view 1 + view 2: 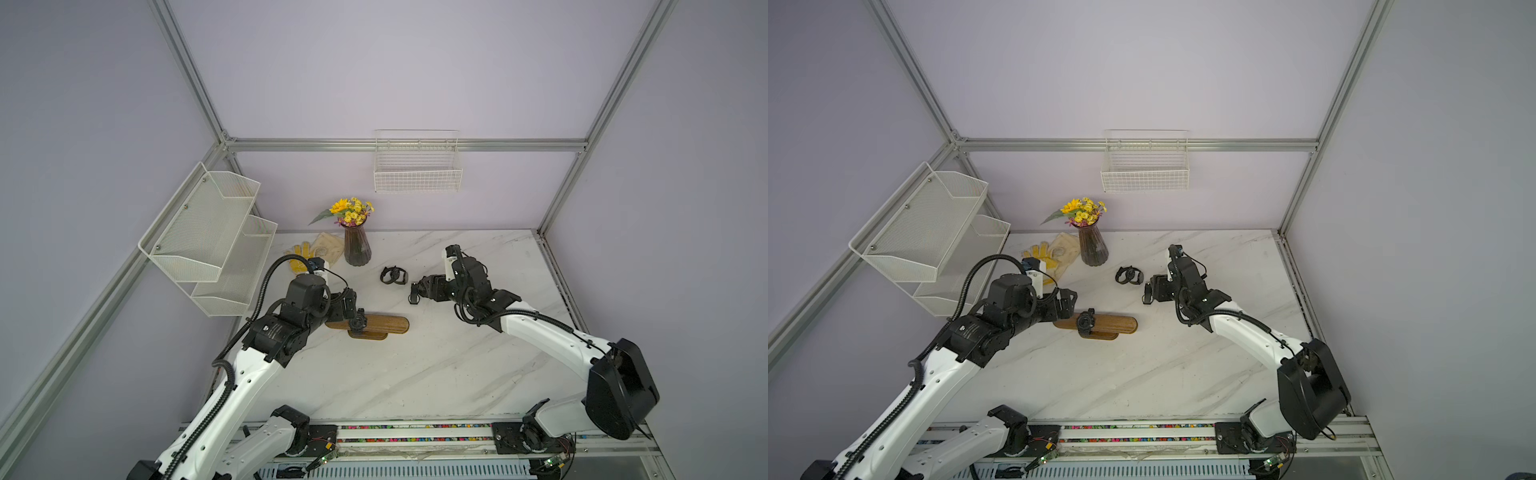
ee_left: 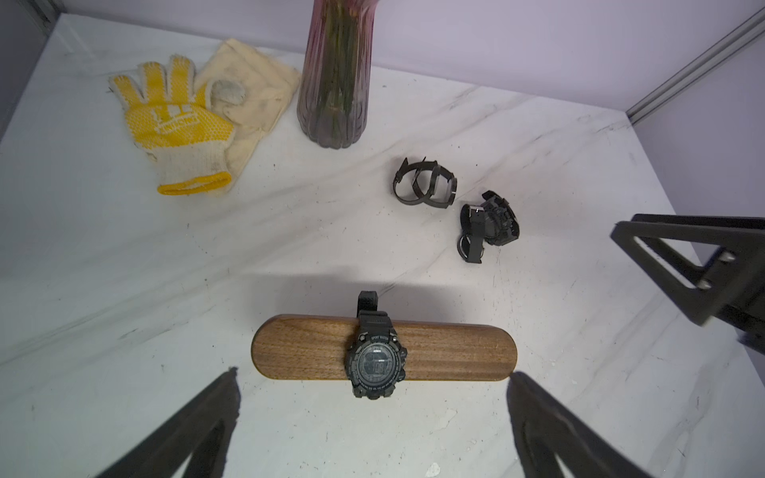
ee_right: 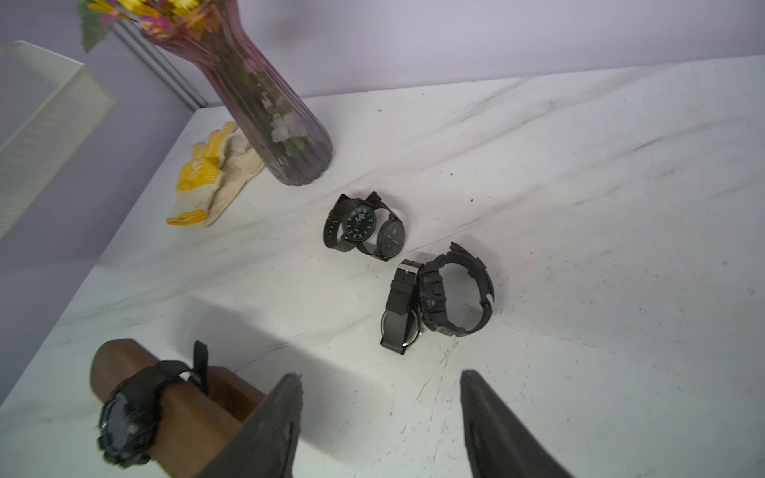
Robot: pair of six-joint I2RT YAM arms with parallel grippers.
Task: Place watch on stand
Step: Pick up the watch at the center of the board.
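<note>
Black watch [image 1: 1085, 322] buckled round the bar of the stand [image 2: 455, 351] on the worktop [image 2: 124, 289], holding by its own strap, hence left hand [image 2: 374, 373] spread wide just clear of it, right hand [image 3: 381, 374] parted and empty before loose watches [image 3: 430, 298].

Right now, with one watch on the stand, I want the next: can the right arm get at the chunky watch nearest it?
Probably yes. The right arm's fingers stand open, aimed at the chunky watch close ahead, bare table between; a slimmer watch beside it may get caught.
</note>
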